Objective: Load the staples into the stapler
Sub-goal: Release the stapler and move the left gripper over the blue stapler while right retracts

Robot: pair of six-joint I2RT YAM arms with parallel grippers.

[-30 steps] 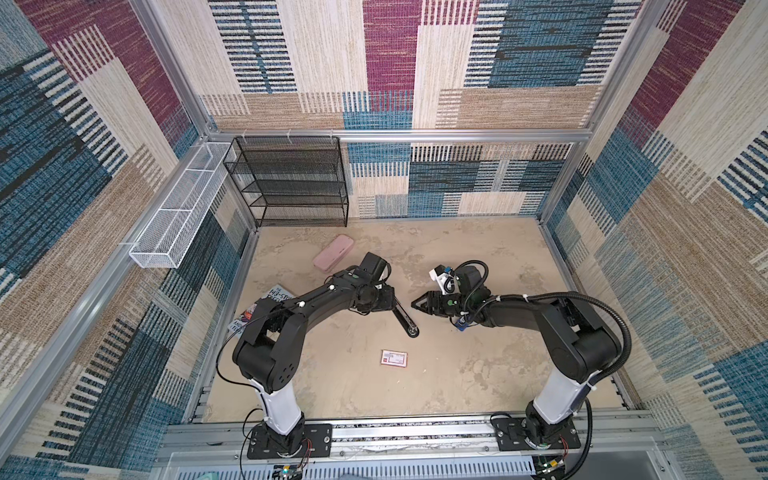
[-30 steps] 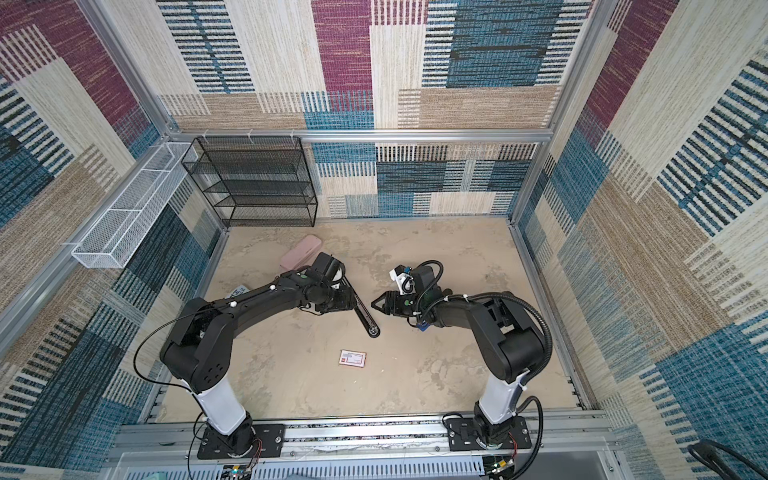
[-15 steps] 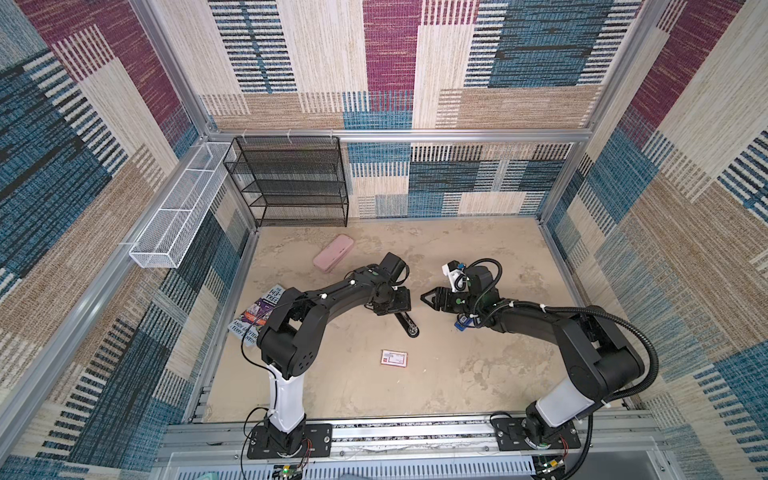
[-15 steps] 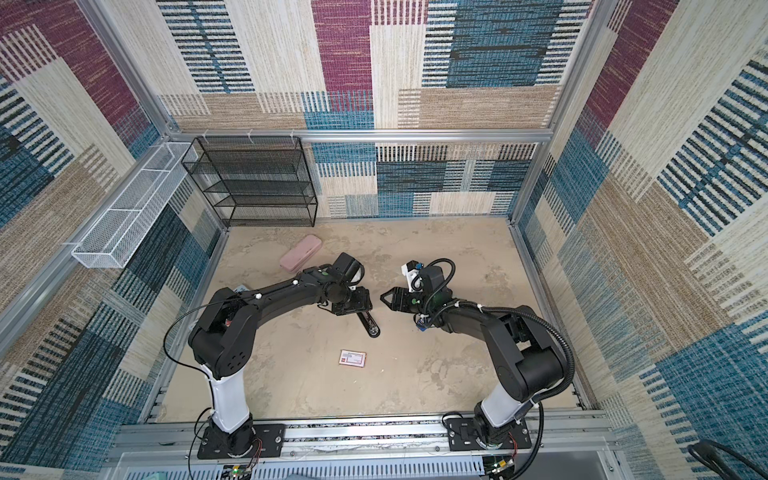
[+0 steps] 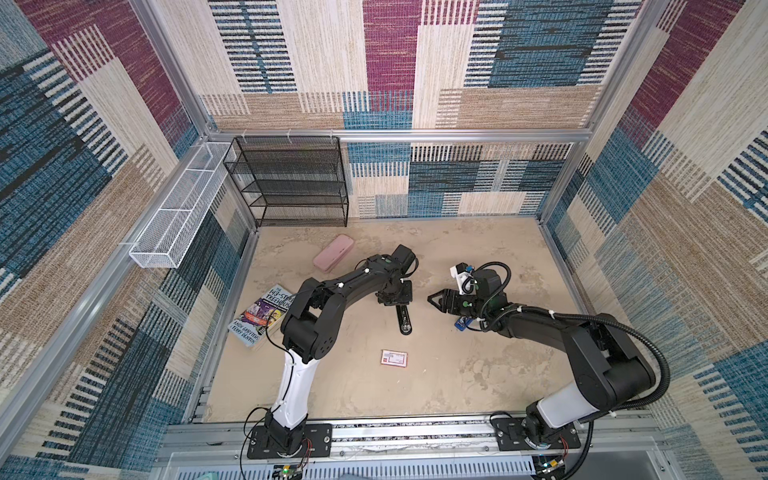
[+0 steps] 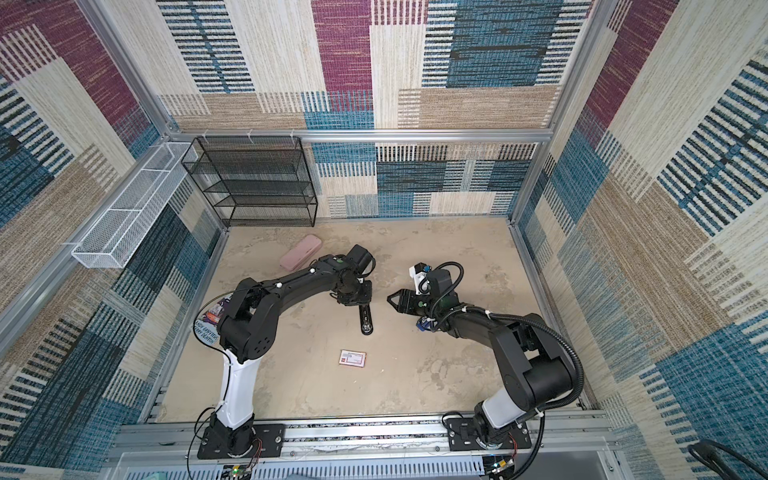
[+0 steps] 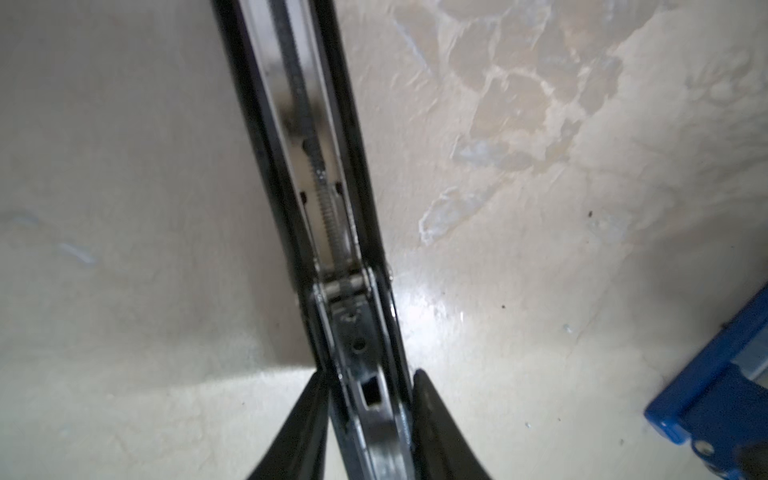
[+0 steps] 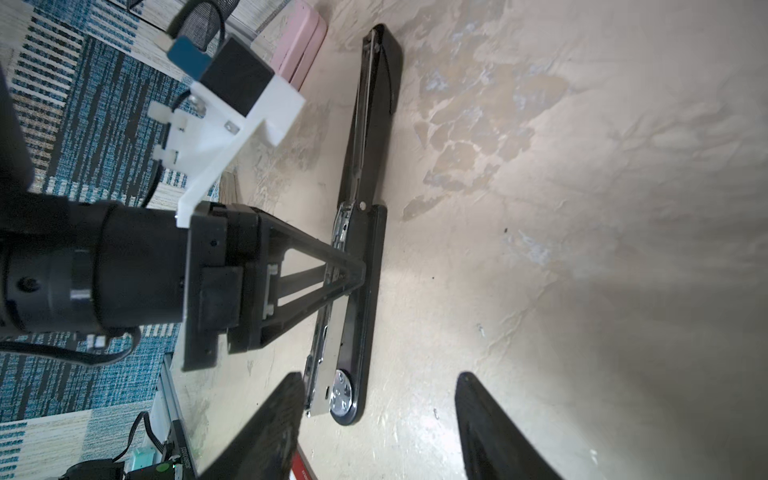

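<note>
left wrist, l end effector closed onto stapler, wider before

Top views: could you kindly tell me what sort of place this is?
Probably a robot test cell: an aluminium frame with patterned walls encloses a tabletop, with two arms bolted to its front rail.

book partly hidden, staple box print unreadable
</note>
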